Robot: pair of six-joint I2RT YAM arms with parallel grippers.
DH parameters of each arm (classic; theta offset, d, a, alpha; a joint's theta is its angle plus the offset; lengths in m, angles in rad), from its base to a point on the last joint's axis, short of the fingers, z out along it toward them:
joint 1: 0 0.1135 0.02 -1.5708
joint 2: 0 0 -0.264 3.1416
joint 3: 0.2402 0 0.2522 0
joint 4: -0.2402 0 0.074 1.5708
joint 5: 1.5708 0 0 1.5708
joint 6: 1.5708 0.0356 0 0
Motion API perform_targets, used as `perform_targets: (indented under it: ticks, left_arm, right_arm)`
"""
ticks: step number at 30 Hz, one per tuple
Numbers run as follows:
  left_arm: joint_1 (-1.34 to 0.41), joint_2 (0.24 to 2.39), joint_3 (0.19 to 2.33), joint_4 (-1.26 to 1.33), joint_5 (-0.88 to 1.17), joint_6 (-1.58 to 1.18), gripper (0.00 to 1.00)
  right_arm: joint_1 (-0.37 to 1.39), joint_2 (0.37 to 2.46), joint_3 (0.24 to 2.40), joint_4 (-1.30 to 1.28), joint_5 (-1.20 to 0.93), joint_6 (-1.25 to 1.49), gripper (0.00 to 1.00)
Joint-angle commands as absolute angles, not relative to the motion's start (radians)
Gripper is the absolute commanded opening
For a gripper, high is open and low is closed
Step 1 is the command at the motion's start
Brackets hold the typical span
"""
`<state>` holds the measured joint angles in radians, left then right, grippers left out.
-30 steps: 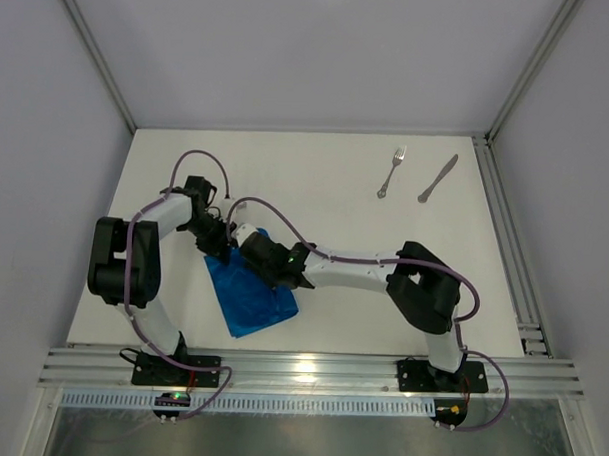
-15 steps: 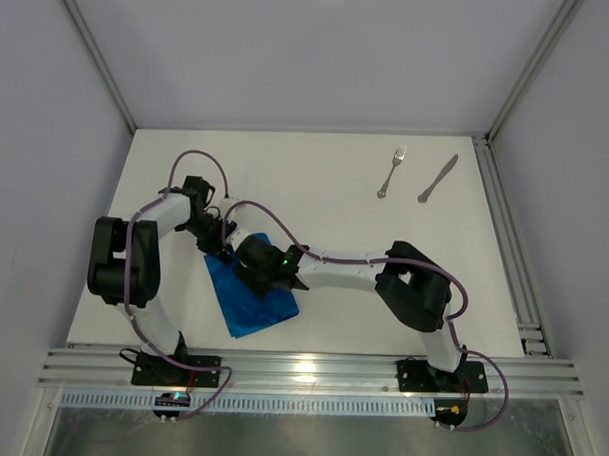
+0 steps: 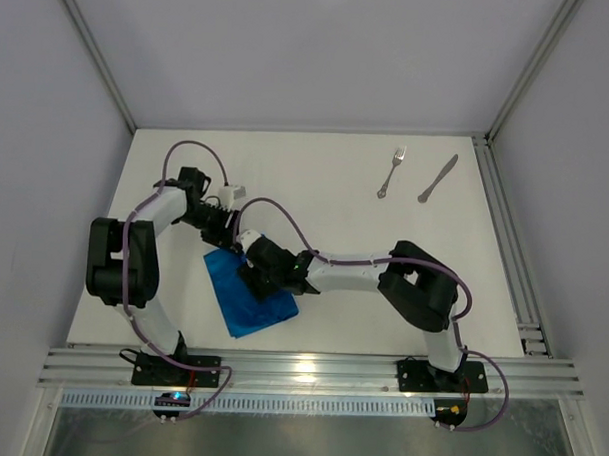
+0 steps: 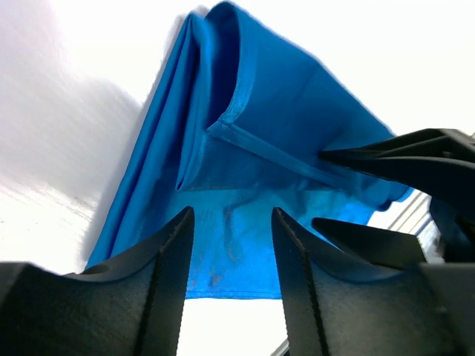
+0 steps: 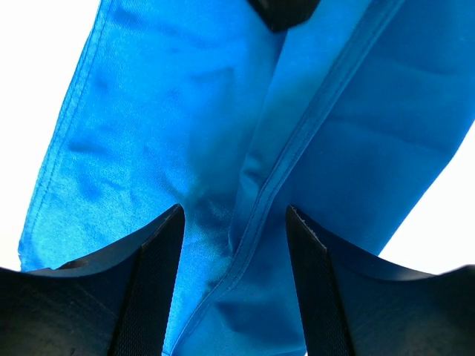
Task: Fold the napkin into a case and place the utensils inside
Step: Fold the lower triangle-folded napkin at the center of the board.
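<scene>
The bright blue napkin (image 3: 254,308) lies folded in a rough oblong on the table's near left. In the left wrist view the napkin (image 4: 245,133) shows loose layered folds and a hem. My left gripper (image 3: 227,235) hovers over its far end, open (image 4: 230,226), holding nothing. My right gripper (image 3: 248,276) is just above the cloth's middle, open (image 5: 234,219), straddling a hem of the napkin (image 5: 148,126). The right gripper's fingers (image 4: 415,156) show in the left wrist view. The utensils lie at the far right: the fork (image 3: 390,172) and the knife (image 3: 437,179).
Both arms crowd over the napkin, their purple cables (image 3: 275,212) looping above it. An aluminium rail (image 3: 300,370) runs along the near edge, and frame posts (image 3: 530,66) stand at the back corners.
Both grippers have opened and let go of the napkin, the right one first. The left wrist has drawn back toward the far side, and the right gripper has shifted left over the cloth.
</scene>
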<state>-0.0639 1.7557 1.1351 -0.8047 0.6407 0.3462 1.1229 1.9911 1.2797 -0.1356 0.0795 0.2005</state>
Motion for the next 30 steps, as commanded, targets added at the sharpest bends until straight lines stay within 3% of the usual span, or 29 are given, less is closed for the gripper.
perform_targets:
  ticks: [1, 7, 14, 19, 23, 27, 30]
  left_arm:
    - [-0.048, 1.694, 1.203, -0.839, 0.745, 0.336, 0.5]
    - [-0.052, 1.684, 1.232, -0.799, 0.784, 0.287, 0.59]
    - [-0.147, 1.727, 1.227, -0.677, 0.546, 0.212, 0.61]
    - [-0.152, 1.781, 1.235, -0.6, 0.532, 0.201, 0.6]
    - [-0.186, 1.801, 1.249, -0.604, 0.532, 0.228, 0.5]
    - [-0.19, 1.807, 1.238, -0.615, 0.537, 0.241, 0.29]
    - [-0.19, 1.79, 1.23, -0.615, 0.548, 0.244, 0.25]
  right_arm:
    - [1.098, 1.942, 1.226, -0.038, 0.029, 0.261, 0.61]
    - [1.089, 1.925, 1.192, -0.006, 0.015, 0.279, 0.61]
    - [1.066, 1.898, 1.104, 0.129, -0.048, 0.33, 0.61]
    - [1.068, 1.902, 1.101, 0.133, -0.051, 0.339, 0.6]
    - [1.065, 1.904, 1.095, 0.141, -0.051, 0.351, 0.6]
    - [1.062, 1.896, 1.086, 0.149, -0.045, 0.359, 0.6]
    - [1.055, 1.891, 1.075, 0.158, -0.044, 0.367, 0.6]
